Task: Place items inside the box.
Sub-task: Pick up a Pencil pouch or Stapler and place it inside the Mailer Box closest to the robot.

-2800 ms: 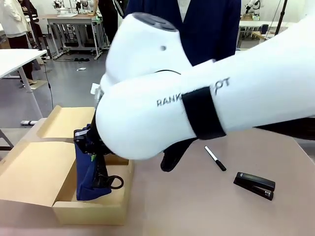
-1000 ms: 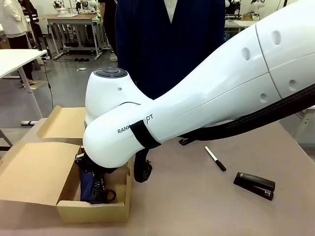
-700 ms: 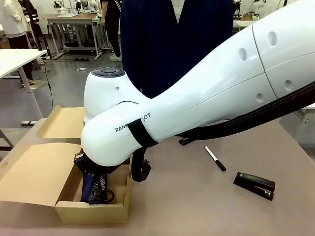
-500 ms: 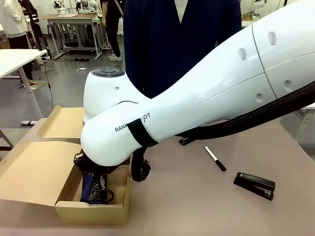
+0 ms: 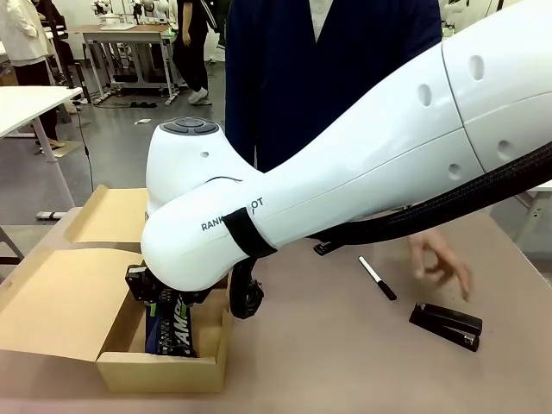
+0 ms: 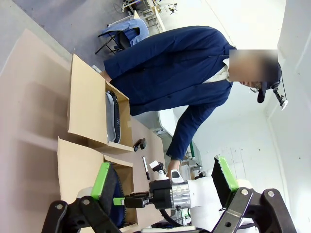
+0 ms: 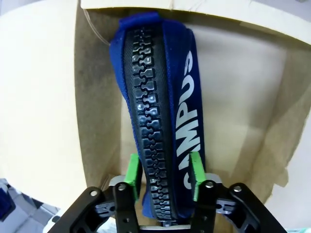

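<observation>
My left jaws hang wide apart and empty, the navy pouch (image 5: 172, 323) stands on edge inside the box (image 5: 164, 373) at the left of the bench (image 5: 345, 362) with my right jaws astride it, gripping or slack I cannot tell, while the white pen (image 5: 377, 278) and a black stapler (image 5: 445, 325) lie outside, rightward.

Lab hall, rows of worktables (image 5: 121, 33)

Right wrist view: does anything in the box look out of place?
The navy pouch stands on edge, zipper up, in the box, between the pads of the right gripper, rather than lying flat. Nothing looks damaged or spilled.
</observation>
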You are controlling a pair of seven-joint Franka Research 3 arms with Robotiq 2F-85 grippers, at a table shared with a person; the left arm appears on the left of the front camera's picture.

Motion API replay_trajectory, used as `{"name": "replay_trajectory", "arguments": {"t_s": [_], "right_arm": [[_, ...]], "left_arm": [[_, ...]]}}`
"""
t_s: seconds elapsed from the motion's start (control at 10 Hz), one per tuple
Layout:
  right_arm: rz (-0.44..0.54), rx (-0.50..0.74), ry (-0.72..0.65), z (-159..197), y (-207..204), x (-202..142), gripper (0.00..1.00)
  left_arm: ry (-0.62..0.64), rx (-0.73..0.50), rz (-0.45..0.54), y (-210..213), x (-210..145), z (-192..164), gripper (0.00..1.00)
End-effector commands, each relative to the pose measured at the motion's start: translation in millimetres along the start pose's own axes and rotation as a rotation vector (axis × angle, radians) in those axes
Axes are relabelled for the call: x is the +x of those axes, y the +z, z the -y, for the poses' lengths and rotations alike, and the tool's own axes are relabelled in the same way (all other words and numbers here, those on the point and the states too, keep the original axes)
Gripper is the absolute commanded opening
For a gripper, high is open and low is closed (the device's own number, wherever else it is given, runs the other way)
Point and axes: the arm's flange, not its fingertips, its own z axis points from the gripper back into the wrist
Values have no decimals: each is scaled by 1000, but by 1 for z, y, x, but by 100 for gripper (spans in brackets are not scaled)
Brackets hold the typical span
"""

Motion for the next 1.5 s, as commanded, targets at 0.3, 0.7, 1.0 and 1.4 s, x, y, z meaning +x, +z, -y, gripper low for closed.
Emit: {"name": "replay_trajectory", "arguments": {"t_s": [0.3, 0.7, 1.0, 1.4], "right_arm": [[15, 10, -17, -3, 5, 0, 100], [41, 9, -18, 0, 12, -4, 100], [53, 16, 10, -3, 19, -8, 100], [-4, 100, 201, 22, 101, -68, 100]], "left_arm": [[-20, -21, 10, -1, 0, 1, 100], [-20, -21, 10, -1, 0, 1, 100], [-20, -21, 10, -1, 0, 1, 100], [-20, -21, 10, -1, 0, 1, 100]]}}
